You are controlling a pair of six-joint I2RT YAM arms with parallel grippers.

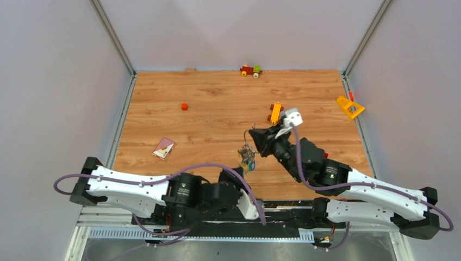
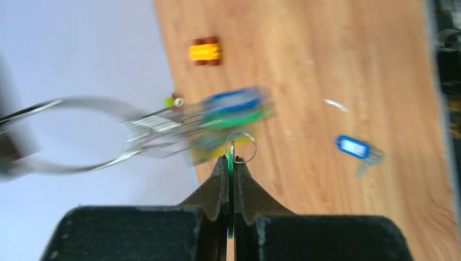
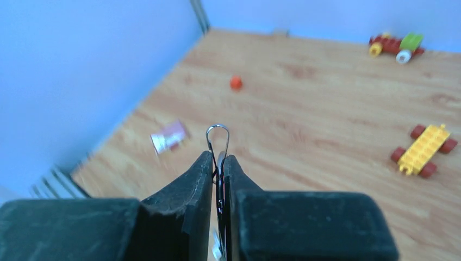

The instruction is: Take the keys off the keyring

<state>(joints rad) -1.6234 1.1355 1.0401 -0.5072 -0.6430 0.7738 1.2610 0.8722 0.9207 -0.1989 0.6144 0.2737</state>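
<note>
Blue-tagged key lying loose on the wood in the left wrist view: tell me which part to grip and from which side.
Grip the blue tag across its narrow width, coming straight down. It lies flat on the table, apart from other things; its metal blade looks thin and flush with the wood, so the tag probably offers more to pinch.

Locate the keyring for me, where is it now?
Top view: the keyring hangs above the table's near centre, its loop pinched by the right gripper, a green-tagged key already off it pinched by the left gripper; yellow brick car just beyond.
</note>
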